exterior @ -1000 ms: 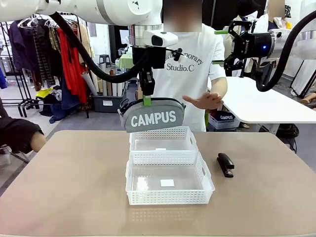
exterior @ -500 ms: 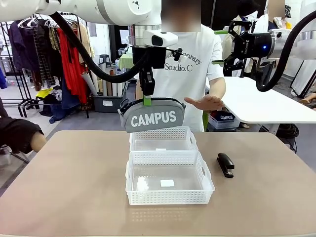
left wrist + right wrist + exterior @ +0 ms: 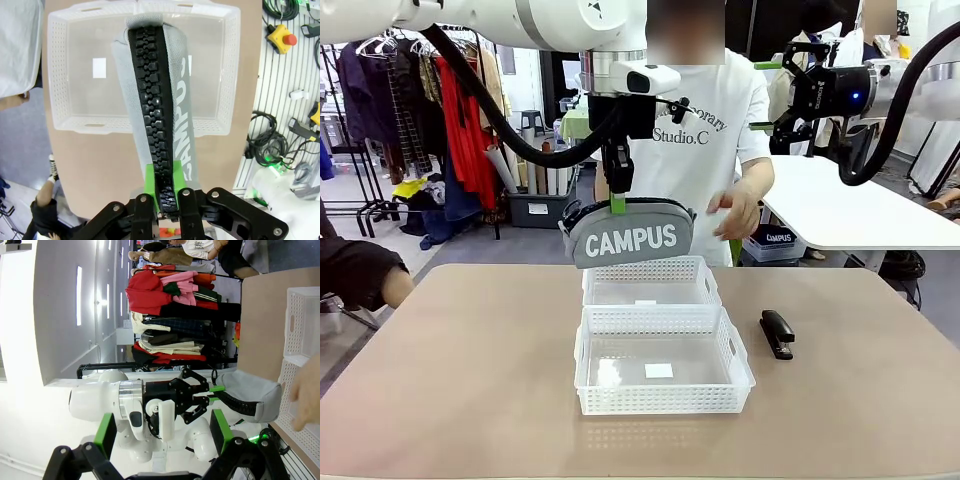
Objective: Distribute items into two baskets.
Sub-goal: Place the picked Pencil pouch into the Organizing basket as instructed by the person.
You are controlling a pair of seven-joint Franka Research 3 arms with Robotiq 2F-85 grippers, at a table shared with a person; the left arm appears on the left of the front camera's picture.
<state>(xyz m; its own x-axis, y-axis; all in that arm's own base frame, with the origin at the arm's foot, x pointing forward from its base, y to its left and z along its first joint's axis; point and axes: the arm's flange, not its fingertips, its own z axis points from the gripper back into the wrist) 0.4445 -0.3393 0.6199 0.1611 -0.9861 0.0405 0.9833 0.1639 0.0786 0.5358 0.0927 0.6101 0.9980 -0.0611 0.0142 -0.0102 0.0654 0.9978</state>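
Clamping pouch [image 3: 630, 238] at zipper [image 3: 155, 100], left pincer [image 3: 167, 200] hangs midair (right pincer [image 3: 161, 415] spread wide, empty).

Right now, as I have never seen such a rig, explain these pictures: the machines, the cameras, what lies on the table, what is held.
Two white robot arms work at a tan table, a person standing opposite. The wide picture comes from a fixed camera between the arms; the other two from cameras on each wrist, looking along the fingers. The left gripper is shut on the black zipper of a grey soft pouch lettered CAMPUS, hanging over the far white perforated plastic basket. The right gripper is open, raised, empty. A small black stapler lies beside the near matching basket.
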